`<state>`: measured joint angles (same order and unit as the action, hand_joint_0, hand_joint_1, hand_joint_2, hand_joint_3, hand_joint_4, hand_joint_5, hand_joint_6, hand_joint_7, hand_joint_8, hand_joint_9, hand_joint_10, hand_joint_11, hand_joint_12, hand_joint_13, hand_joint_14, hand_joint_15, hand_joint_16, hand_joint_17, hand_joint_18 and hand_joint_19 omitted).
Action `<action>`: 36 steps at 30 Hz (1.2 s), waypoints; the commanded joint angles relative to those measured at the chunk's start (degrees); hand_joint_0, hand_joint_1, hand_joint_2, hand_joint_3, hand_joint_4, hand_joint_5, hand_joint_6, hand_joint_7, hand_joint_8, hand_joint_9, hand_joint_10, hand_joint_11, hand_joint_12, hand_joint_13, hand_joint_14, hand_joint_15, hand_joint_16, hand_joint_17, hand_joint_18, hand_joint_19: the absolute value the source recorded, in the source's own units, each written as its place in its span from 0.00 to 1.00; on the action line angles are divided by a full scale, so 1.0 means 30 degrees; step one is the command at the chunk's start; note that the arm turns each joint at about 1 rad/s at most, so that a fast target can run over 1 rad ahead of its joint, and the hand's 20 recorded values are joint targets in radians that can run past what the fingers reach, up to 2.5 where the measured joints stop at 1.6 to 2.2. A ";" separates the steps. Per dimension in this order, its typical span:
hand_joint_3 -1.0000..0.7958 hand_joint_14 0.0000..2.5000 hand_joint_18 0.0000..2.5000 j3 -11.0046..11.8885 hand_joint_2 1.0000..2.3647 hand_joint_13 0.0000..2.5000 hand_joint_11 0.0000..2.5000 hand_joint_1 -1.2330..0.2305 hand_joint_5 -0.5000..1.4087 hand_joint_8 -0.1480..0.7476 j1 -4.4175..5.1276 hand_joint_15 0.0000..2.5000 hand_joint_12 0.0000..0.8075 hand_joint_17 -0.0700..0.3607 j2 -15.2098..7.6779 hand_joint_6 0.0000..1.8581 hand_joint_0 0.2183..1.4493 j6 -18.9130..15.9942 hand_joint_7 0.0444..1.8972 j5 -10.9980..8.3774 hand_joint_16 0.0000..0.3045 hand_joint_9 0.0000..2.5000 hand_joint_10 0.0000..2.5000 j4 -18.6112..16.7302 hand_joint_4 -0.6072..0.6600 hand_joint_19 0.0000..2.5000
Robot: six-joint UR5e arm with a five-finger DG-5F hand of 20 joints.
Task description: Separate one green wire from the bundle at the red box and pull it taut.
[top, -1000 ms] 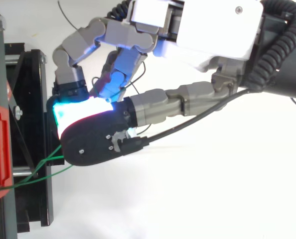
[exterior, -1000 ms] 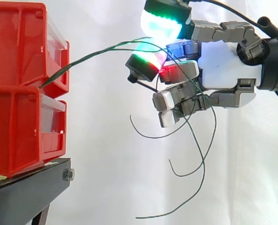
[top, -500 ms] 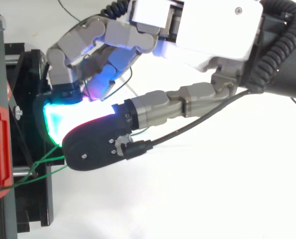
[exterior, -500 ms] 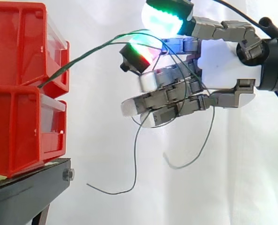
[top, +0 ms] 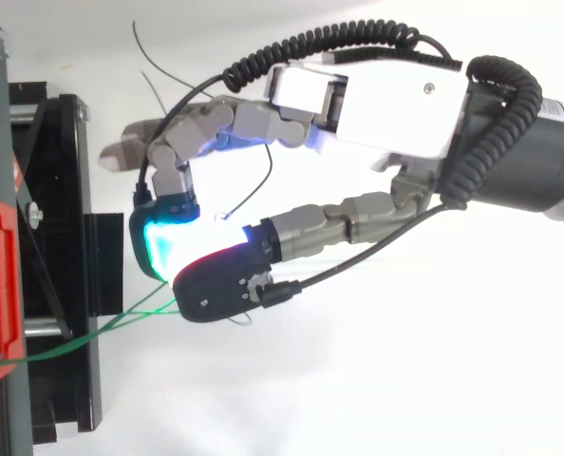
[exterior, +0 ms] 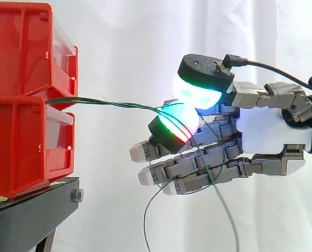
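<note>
A: State of the hand [exterior: 271,131]?

B: Clamped on the green wires [exterior: 108,104]. They are pinched between two glowing pads [exterior: 198,94]. The other fingers are held nearly straight underneath.

A: Risks noted?

B: From above, two strands are seen running into the pinch. It is judged that more than one wire is caught, so a single wire may not be separated. If the pull is carried further toward 3 o'clock, both could be dragged out of the red box [exterior: 19,52]. The thin wire could also be slipped through the pads. The loose ends [exterior: 144,226] hanging at 6 o'clock could be snagged on the straight fingers.

A: Wires relative to the hand?

B: Side view: they are stretched almost level from the seam between the stacked bins, at 9 o'clock of the hand, to the pads at its front. Little slack is seen. Top view: they are led off toward 8 o'clock from the pinch, across the black stand [top: 68,399], to the red box.
</note>
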<state>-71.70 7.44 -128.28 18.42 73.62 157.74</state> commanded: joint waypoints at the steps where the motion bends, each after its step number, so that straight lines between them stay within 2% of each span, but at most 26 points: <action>1: 0.49 0.00 0.09 -0.0182 0.01 0.12 0.00 0.28 0.19 0.26 0.0009 0.01 0.35 0.36 -0.0012 0.47 0.33 -0.0016 0.63 -0.0428 0.12 0.12 0.00 -0.0460 0.35 0.06; 3: 0.49 0.00 0.11 -0.0182 0.02 0.14 0.00 0.29 0.18 0.29 0.0009 0.03 0.36 0.37 0.0017 0.47 0.32 -0.0075 0.62 -0.0955 0.13 0.12 0.00 -0.0138 0.36 0.07; 5: 0.49 0.00 0.14 -0.0153 0.02 0.18 0.00 0.29 0.18 0.31 0.0009 0.06 0.38 0.38 0.0164 0.47 0.32 -0.0163 0.62 -0.1160 0.13 0.14 0.00 -0.0021 0.38 0.10; 10: 0.50 0.01 0.18 -0.0153 0.02 0.23 0.04 0.31 0.18 0.36 -0.0108 0.11 0.41 0.39 0.0984 0.47 0.32 -0.0163 0.61 -0.2654 0.14 0.19 0.00 0.1503 0.40 0.14; 11: 0.50 0.00 0.19 -0.0153 0.02 0.24 0.05 0.31 0.18 0.36 -0.0079 0.12 0.41 0.39 0.1394 0.47 0.32 -0.0133 0.61 -0.3855 0.14 0.20 0.00 0.2850 0.40 0.15; 13: 0.50 0.01 0.20 -0.0153 0.02 0.25 0.07 0.31 0.18 0.37 -0.0049 0.13 0.41 0.40 0.1570 0.47 0.32 -0.0250 0.60 -0.4764 0.15 0.22 0.00 0.3788 0.40 0.16; 14: 0.50 0.01 0.20 -0.0153 0.02 0.25 0.08 0.31 0.18 0.38 -0.0020 0.14 0.41 0.40 0.1834 0.48 0.32 -0.0280 0.60 -0.5525 0.15 0.23 0.00 0.4637 0.40 0.16; 17: 0.50 0.01 0.21 -0.0153 0.02 0.26 0.10 0.31 0.18 0.38 0.0038 0.15 0.42 0.40 0.2478 0.48 0.33 -0.0426 0.59 -0.7195 0.15 0.24 0.00 0.6952 0.40 0.17; 19: 0.50 0.01 0.21 -0.0153 0.02 0.27 0.10 0.31 0.18 0.38 0.0097 0.15 0.42 0.40 0.2771 0.48 0.33 -0.0514 0.59 -0.7635 0.15 0.25 0.00 0.7655 0.40 0.17; 21: 0.50 0.01 0.22 -0.0153 0.02 0.27 0.11 0.31 0.18 0.39 0.0244 0.16 0.42 0.40 0.3064 0.48 0.33 -0.0514 0.59 -0.8514 0.15 0.25 0.00 0.8739 0.40 0.18; 23: 0.50 0.01 0.22 -0.0153 0.02 0.27 0.12 0.32 0.18 0.39 0.0273 0.16 0.42 0.41 0.3064 0.48 0.33 -0.0573 0.59 -0.8748 0.15 0.26 0.00 0.8915 0.41 0.18; 24: 0.50 0.01 0.22 -0.0182 0.02 0.27 0.12 0.32 0.18 0.39 0.0478 0.16 0.42 0.41 0.3035 0.48 0.33 -0.0719 0.59 -0.9803 0.15 0.26 0.01 0.9120 0.40 0.18; 27: 0.51 0.01 0.23 -0.0182 0.02 0.28 0.13 0.32 0.18 0.39 0.0624 0.17 0.42 0.41 0.2947 0.48 0.33 -0.0719 0.58 -1.0096 0.15 0.26 0.00 0.8680 0.41 0.18; 29: 0.51 0.01 0.23 -0.0182 0.02 0.28 0.13 0.32 0.18 0.39 0.0771 0.17 0.42 0.41 0.2918 0.48 0.33 -0.0690 0.58 -1.0066 0.15 0.27 0.00 0.7567 0.41 0.19; 30: 0.51 0.01 0.23 -0.0182 0.02 0.28 0.13 0.32 0.18 0.39 0.0888 0.17 0.43 0.41 0.2918 0.48 0.33 -0.0661 0.58 -1.0008 0.15 0.27 0.00 0.6249 0.41 0.19; 32: 0.51 0.01 0.23 -0.0182 0.02 0.28 0.13 0.32 0.18 0.40 0.1035 0.17 0.43 0.41 0.2800 0.48 0.33 -0.0690 0.58 -0.9920 0.15 0.27 0.00 0.5311 0.41 0.19; 34: 0.51 0.01 0.23 -0.0182 0.02 0.29 0.14 0.32 0.18 0.40 0.1298 0.17 0.43 0.41 0.2683 0.48 0.33 -0.0719 0.58 -0.9598 0.15 0.27 0.00 0.4491 0.41 0.19; 36: 0.51 0.01 0.24 -0.0182 0.02 0.29 0.14 0.32 0.18 0.40 0.1533 0.17 0.43 0.41 0.2566 0.48 0.33 -0.0719 0.57 -0.9012 0.15 0.28 0.00 0.3993 0.41 0.19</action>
<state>-72.24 10.94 -120.11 16.32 44.60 174.73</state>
